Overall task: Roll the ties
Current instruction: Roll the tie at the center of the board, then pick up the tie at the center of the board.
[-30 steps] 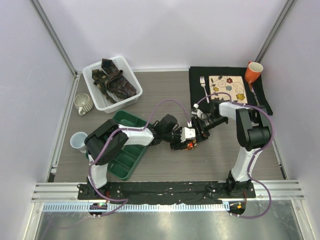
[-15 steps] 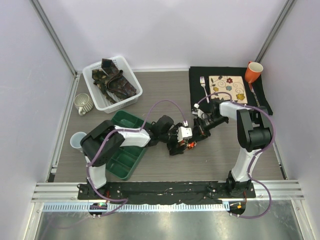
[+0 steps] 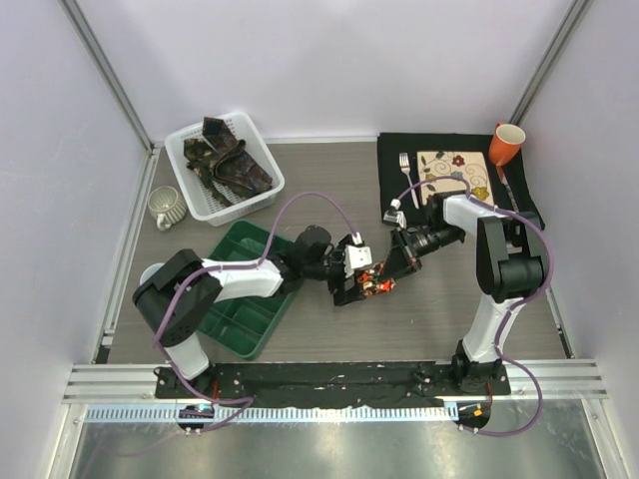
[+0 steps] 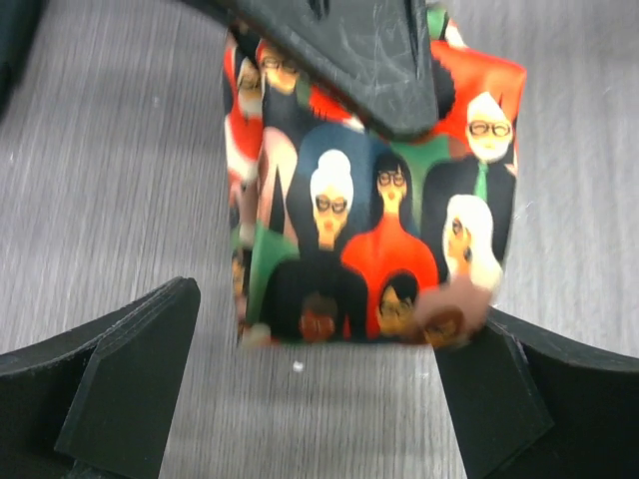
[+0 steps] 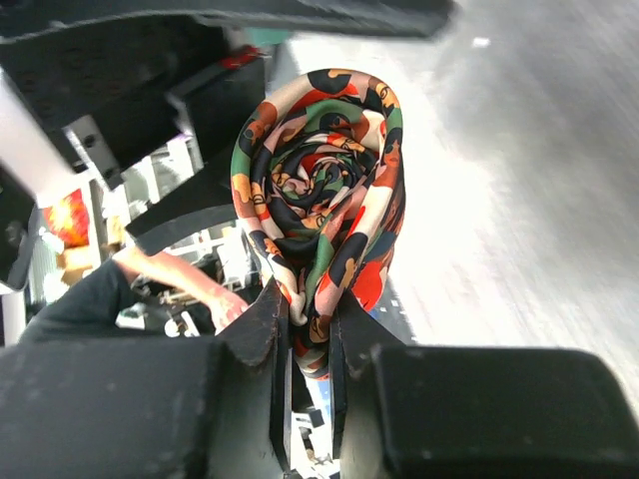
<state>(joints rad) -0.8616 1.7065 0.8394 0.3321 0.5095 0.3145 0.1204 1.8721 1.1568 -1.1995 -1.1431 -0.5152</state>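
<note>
Right wrist view: the printed tie is wound into a tight coil, its lower folds pinched in the closed right gripper, at the middle of the table. Left gripper is spread wide, straddling the roll and gripping nothing. Judgement: close the left squarely across the coil before the right lets go — otherwise it may spring loose.

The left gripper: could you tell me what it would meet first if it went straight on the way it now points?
Most likely the rolled tie, pinched by the right gripper: it sits straight ahead between the open fingers of the left gripper, though the depth is hard to judge.
</note>
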